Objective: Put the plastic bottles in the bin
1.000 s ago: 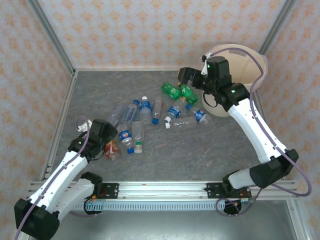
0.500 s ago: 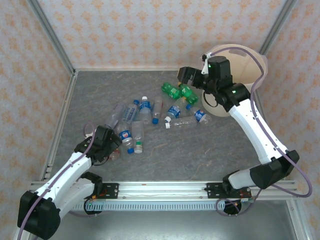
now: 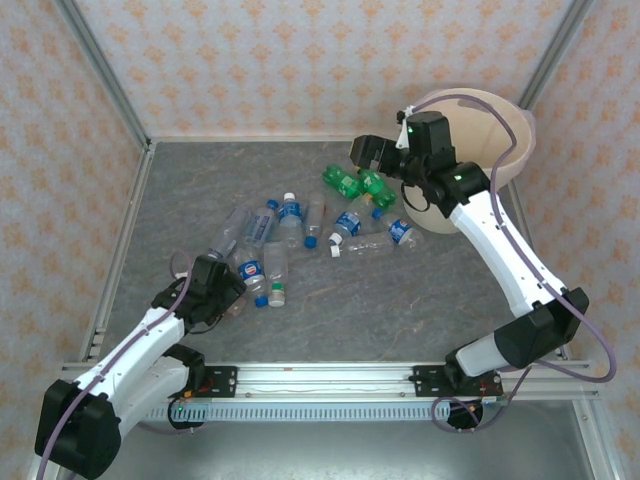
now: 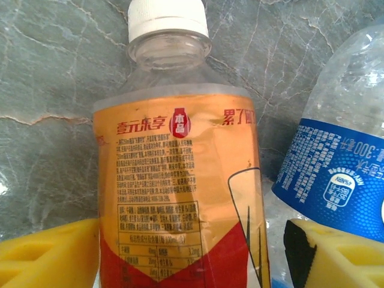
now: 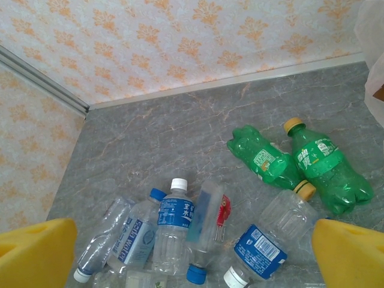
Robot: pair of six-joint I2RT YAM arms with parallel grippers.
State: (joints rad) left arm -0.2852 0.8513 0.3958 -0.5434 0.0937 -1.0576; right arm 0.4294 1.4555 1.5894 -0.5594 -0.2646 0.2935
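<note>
Top camera
- left gripper [image 3: 224, 292]: down low on the table [image 3: 400, 300], at the near left end of the pile.
- plastic bottles [image 3: 290, 228]: lying flat in a messy pile between the two grippers.
- right gripper [image 3: 362, 152]: up in the air, with two green bottles [image 3: 357, 184] just under it.
- bin [image 3: 520, 140]: standing just to the right of the right gripper, behind its arm.

Left wrist camera
- left gripper [image 4: 192, 255]: open, with one of its yellow fingers [image 4: 48, 255] on each side of a bottle, not squeezing it.
- orange and red bottle [image 4: 180, 180]: between the fingers, its white cap pointing away from the gripper. A small gap shows by the right finger.
- blue-label bottle [image 4: 339, 171]: close beside the orange one, just past the right finger.

Right wrist camera
- right gripper [image 5: 192, 252]: open very wide, holding nothing.
- green bottles [image 5: 264, 159]: ahead and a bit right, side by side.
- more plastic bottles [image 5: 174, 231]: down between the fingers.
- bin [image 5: 373, 48]: a bit of its clear bag shows past the right finger.
</note>
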